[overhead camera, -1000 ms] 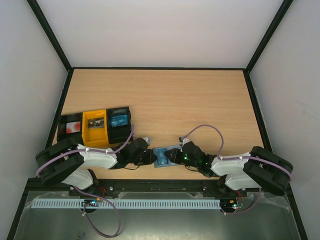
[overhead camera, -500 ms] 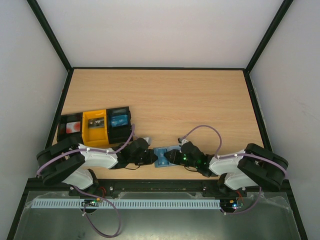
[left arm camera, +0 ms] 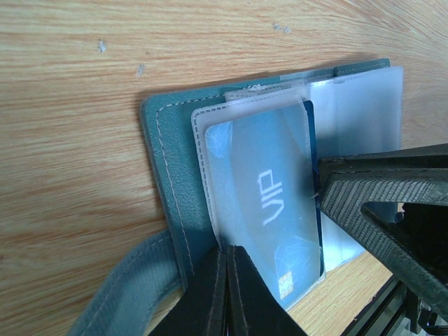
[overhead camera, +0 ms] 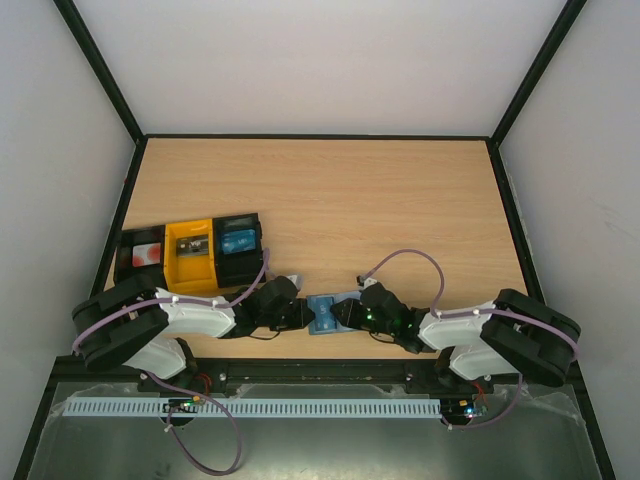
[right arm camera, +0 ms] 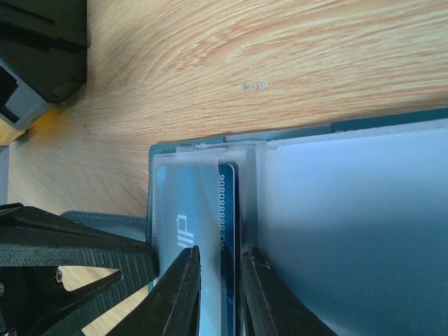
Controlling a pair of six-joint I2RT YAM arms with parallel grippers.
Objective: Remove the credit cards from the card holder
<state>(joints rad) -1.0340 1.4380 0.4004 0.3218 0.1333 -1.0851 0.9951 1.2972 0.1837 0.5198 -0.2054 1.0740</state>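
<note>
- The card holder (overhead camera: 322, 314) lies open on the desk (overhead camera: 330, 200), close to the near edge and between the two arms' tips.
- The left pincer (left arm camera: 227, 257) is at the holder's left side. Its fingers are drawn together at the cover's edge, with the teal cover and a sleeve running in under the tips, so it looks clamped on the holder.
- Inside the holder are frosted plastic sleeves (left arm camera: 357, 119). A blue credit card (left arm camera: 269, 203) marked VIP sits in the sleeve nearest the stitched teal cover.
- A teal strap (left arm camera: 119, 287) runs off from the holder's corner, beside the left pincer.
- The right pincer (right arm camera: 220, 257) comes in from the holder's right side, with its tips on the open sleeves.
- The right pincer's fingers (right arm camera: 183, 294) stand a narrow gap apart. A dark blue strip of card printed with digits shows bare in that gap.
- One finger overlaps the frosted sleeve that covers the VIP lettering, and the other sits at the edge of the next sleeve. I cannot tell whether the tips are pinching the card or only pressing on it.
- From above, the two pincers nearly meet over the holder and hide part of it.
- Left of the holder and farther up the desk are three box trays in a row, touching side by side: a black tray (overhead camera: 140, 252), a yellow tray (overhead camera: 190, 256) and a second black tray (overhead camera: 238, 246).
</note>
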